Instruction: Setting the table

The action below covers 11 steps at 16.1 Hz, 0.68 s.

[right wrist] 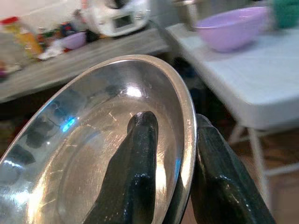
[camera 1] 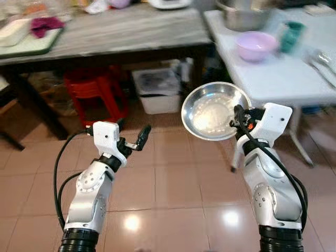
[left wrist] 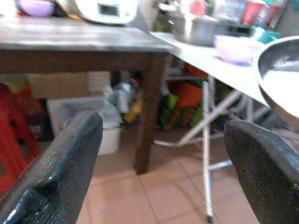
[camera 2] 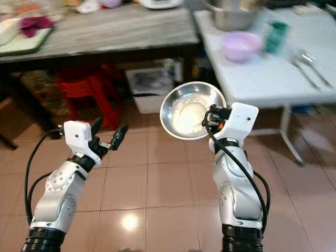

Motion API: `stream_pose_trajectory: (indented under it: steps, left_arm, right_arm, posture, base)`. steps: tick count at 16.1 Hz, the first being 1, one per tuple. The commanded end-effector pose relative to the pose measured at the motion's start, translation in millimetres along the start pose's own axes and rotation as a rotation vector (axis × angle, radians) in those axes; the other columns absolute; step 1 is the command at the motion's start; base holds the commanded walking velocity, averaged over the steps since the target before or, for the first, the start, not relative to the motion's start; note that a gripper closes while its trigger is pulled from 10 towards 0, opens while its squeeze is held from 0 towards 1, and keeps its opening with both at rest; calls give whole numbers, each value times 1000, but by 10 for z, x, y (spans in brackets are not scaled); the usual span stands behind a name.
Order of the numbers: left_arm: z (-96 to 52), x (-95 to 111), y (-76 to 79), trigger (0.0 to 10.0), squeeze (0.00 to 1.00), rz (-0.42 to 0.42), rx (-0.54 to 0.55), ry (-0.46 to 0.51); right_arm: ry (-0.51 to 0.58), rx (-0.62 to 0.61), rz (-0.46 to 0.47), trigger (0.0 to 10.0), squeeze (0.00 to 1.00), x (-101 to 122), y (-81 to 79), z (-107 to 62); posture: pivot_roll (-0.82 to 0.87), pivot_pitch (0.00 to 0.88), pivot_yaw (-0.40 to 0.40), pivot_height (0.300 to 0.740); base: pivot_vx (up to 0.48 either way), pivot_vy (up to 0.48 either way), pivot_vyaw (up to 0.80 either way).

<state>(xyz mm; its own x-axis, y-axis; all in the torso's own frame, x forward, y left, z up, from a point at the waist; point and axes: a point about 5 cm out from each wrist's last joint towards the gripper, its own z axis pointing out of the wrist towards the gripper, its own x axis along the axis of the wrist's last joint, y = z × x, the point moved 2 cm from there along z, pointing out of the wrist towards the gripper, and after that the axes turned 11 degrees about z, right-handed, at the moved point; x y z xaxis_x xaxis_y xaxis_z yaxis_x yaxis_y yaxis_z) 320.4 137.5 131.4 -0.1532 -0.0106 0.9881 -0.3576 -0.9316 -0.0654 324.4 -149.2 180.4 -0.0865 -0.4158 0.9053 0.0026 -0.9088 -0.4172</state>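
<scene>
Right wrist view shows right gripper [right wrist: 173, 172] pinching steel bowl [right wrist: 93, 154] rim; left gripper [camera 1: 134, 137] spread wide

The right hand [camera 2: 211, 119] grips the rim of a steel bowl [camera 2: 190, 111], holding it tilted over the tiled floor [camera 2: 157, 178], beside the white tabletop [camera 2: 273, 73]. On that tabletop sit a lilac bowl [camera 2: 241, 45], a green cup [camera 2: 275, 36] and cutlery [camera 2: 310, 65] (blurred). The left hand [camera 2: 108, 135] hangs open, holding nothing.
</scene>
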Motion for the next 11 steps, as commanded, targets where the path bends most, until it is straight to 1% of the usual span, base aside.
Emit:
stream_pose_trajectory:
  steps: [1,9,11]
  left_arm:
    - [-48,-6,-113,10000,0,7,31,-12]
    - [-19,2,-79,10000,0,10,11,-9]
    - [-17,-2,-69,10000,0,8,8,-10]
  right_arm:
    - [5,44,13,10000,0,-2,-123,3]
    - [15,39,19,10000,0,-5,-113,-23]
    - [17,39,18,10000,0,-3,-113,-24]
  posture:
    - [-174,118,82,740]
    - [-182,115,91,740]
    - [-182,115,91,740]
  base:
    - [341,0,563]
    - [329,0,537]
    - [409,0,0]
